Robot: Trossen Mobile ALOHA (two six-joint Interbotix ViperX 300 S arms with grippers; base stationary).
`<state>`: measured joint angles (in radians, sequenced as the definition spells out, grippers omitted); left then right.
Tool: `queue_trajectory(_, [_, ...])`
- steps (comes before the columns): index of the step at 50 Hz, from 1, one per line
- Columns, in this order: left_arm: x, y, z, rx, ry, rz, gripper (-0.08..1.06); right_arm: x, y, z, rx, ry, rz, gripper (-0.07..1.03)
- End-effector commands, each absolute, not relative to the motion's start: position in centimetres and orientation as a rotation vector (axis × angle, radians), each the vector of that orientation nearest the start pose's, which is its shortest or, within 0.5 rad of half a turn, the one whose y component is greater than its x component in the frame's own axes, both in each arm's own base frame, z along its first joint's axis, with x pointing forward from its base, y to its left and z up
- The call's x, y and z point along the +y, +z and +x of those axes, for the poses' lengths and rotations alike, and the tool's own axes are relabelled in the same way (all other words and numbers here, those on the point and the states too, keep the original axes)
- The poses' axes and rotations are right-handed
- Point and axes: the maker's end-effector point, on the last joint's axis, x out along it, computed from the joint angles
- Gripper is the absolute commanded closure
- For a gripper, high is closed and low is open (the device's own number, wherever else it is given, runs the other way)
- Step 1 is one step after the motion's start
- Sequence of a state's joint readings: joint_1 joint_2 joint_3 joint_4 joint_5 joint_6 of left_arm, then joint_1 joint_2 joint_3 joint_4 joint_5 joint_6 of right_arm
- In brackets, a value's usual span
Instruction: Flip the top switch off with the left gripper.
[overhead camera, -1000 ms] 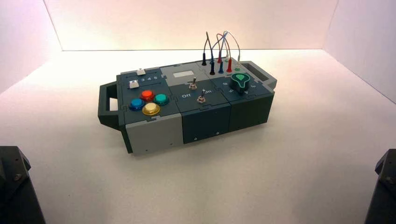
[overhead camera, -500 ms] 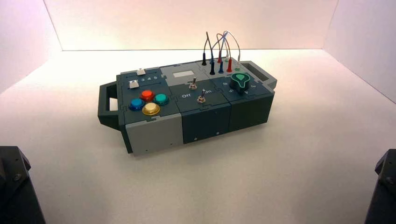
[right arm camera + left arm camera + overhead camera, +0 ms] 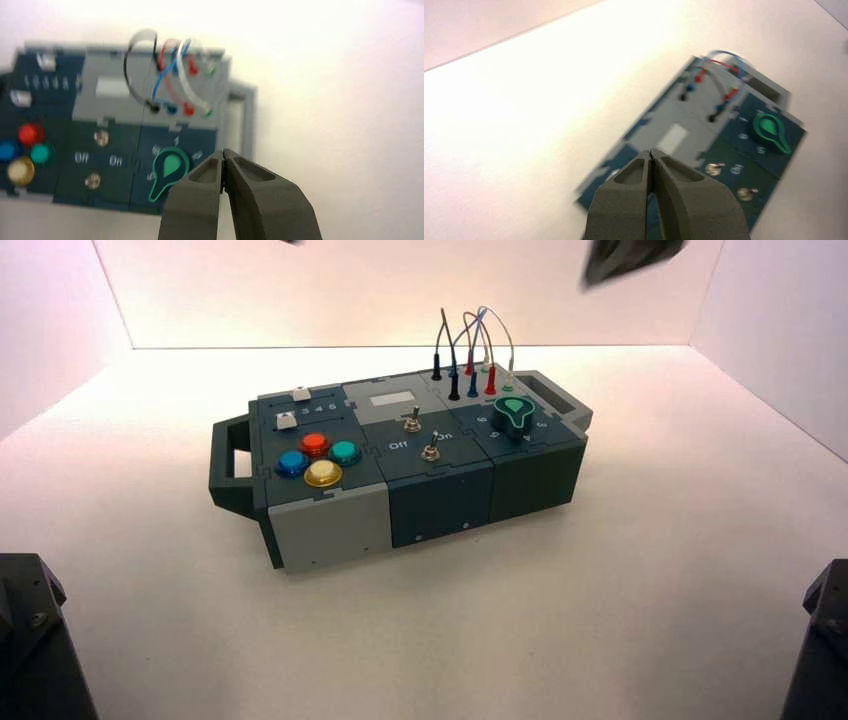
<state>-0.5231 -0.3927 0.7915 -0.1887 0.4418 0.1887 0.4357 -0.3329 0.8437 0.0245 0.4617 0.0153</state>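
Note:
The box (image 3: pixel 330 525) stands in the middle of the white table, turned a little. Its two silver toggle switches sit between the "Off" and "On" lettering. The top switch (image 3: pixel 412 421) is the one nearer the grey display window; it shows too as the top switch (image 3: pixel 713 169) and the top switch (image 3: pixel 101 137). My left gripper (image 3: pixel 651 152) is shut on nothing and hangs high above the box, far from the switch. My right gripper (image 3: pixel 223 151) is shut too, in the air over the knob's end of the box.
The lower switch (image 3: pixel 430 451) sits just in front of the top one. Coloured round buttons (image 3: pixel 318 458) lie to the left, a green knob (image 3: pixel 517 416) to the right, and plugged wires (image 3: pixel 470 350) behind. A blurred dark arm part (image 3: pixel 625 258) crosses the top edge.
Blurred dark arm parts have come into the top edge of the high view, where none showed before. The box and its switches have not moved.

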Motion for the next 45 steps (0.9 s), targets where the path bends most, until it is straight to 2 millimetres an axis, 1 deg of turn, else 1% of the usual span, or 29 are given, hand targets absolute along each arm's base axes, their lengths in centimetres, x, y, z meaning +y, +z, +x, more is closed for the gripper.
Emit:
queue_trajectory(1, [-20.0, 19.5, 28.8, 0.792, -0.619, 0.212, 1.01, 14.4, 12.5, 30.3, 1.036, 0.387, -0.185, 0.98])
queue_trajectory(7, [-21.2, 19.6, 28.5, 0.797, -0.649, 0.225, 1.01, 14.7, 10.3, 31.0, 1.118, 0.380, -0.209, 0.98])
queue_trajectory(14, [-21.9, 19.6, 28.0, 0.801, -0.671, 0.231, 1.01, 15.3, 7.9, 32.3, 1.184, 0.374, -0.227, 0.98])
queue_trajectory(17, [-22.1, 19.5, 27.7, 0.807, -0.679, 0.235, 1.01, 15.5, 7.2, 32.9, 1.196, 0.374, -0.233, 0.98])
queue_trajectory(22, [-22.4, 19.4, 27.0, 0.823, -0.698, 0.247, 1.01, 15.9, 6.4, 33.6, 1.218, 0.372, -0.237, 0.98])
queue_trajectory(26, [-22.7, 19.1, 26.4, 0.846, -0.715, 0.261, 1.01, 15.9, 5.9, 33.7, 1.239, 0.370, -0.240, 0.98])
queue_trajectory(31, [-23.9, 18.6, 25.1, 0.875, -0.762, 0.291, 1.01, 15.9, 5.2, 33.5, 1.260, 0.367, -0.243, 0.98])
queue_trajectory(36, [-25.0, 17.7, 24.0, 0.896, -0.803, 0.326, 1.01, 15.8, 4.8, 33.4, 1.276, 0.365, -0.244, 0.98])
queue_trajectory(39, [-26.0, 16.7, 23.5, 0.921, -0.829, 0.353, 1.01, 15.8, 4.6, 33.3, 1.283, 0.365, -0.248, 0.98])
queue_trajectory(45, [-27.1, 15.1, 23.0, 0.957, -0.854, 0.388, 1.01, 15.8, 4.6, 33.3, 1.287, 0.364, -0.246, 0.98])
